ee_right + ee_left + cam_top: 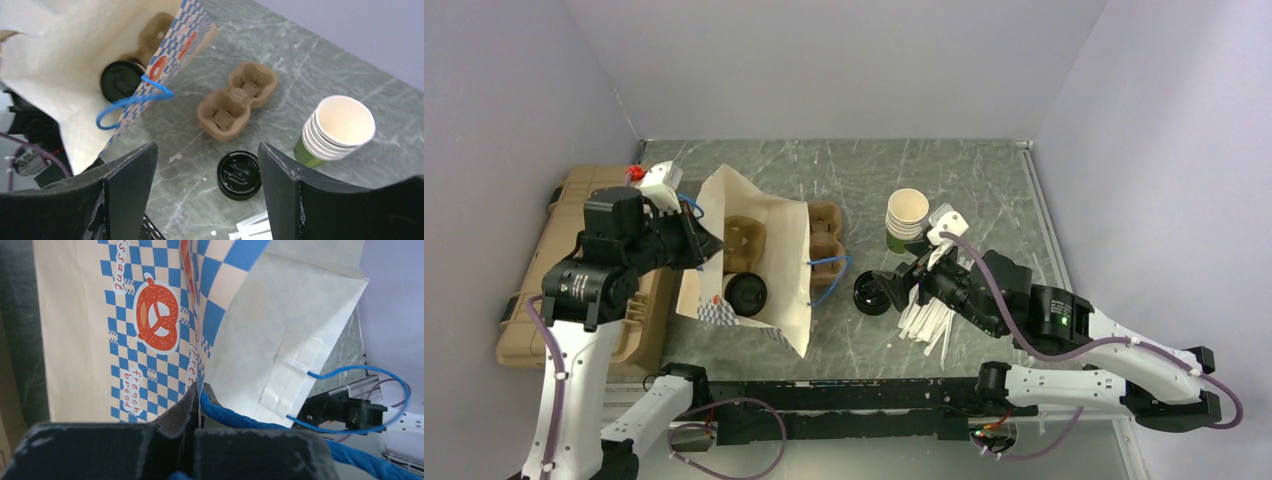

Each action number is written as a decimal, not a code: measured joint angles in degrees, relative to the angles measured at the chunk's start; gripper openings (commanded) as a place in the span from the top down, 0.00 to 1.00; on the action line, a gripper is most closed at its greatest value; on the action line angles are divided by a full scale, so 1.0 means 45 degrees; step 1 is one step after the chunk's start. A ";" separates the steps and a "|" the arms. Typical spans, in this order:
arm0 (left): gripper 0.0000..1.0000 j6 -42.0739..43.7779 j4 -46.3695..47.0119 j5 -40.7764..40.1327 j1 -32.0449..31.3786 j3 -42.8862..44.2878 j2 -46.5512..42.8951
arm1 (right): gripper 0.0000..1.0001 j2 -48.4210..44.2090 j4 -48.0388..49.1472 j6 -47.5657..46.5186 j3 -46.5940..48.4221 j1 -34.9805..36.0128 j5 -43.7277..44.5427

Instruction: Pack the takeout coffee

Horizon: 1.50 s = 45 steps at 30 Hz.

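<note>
My right gripper (206, 150) hangs wide open, holding nothing. A loose black lid (239, 175) lies under it on the grey marbled table (300, 65). My left gripper (199, 402) is pinched tight on the rim of the paper bag (90, 340). To its right, inside the bag, the coffee cup (746, 293) sits lidded. Past the right gripper are a cardboard carrier (237, 100) and a stack of cups (340, 127). Left of the left gripper lies a tan case (534, 290). Pale walls (844, 60) box the table in.
</note>
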 measured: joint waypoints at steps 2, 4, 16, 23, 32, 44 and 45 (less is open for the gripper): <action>1.00 -0.0209 -0.0325 0.0117 0.0000 0.0175 0.0248 | 0.21 0.0291 -0.0500 0.0257 0.0238 0.0000 0.0622; 1.00 -0.0374 -0.0656 0.0267 0.0000 0.0180 0.0432 | 0.20 0.0631 -0.1054 0.0568 0.0447 -0.0010 0.1248; 1.00 -0.1676 -0.0505 0.1676 0.0000 -0.0291 0.1141 | 0.20 0.1787 -0.3959 0.2531 -0.0102 -0.1239 0.2195; 0.98 -0.1919 0.0393 0.1773 0.0330 -0.1889 0.1151 | 0.21 0.1520 -0.4075 0.2846 -0.0656 -0.2302 0.1593; 0.79 -0.1739 0.0442 0.1341 0.0874 -0.3060 0.1477 | 0.22 0.1797 -0.4498 0.3594 -0.1438 -0.3551 0.1248; 0.47 -0.1078 0.0194 0.0452 0.0889 -0.2909 0.1530 | 0.22 0.2268 -0.4964 0.5416 -0.2016 -0.4862 0.0865; 0.45 -0.1035 0.0141 0.0423 0.0889 -0.2807 0.1530 | 0.22 0.2288 -0.4998 0.5591 -0.2079 -0.4920 0.0865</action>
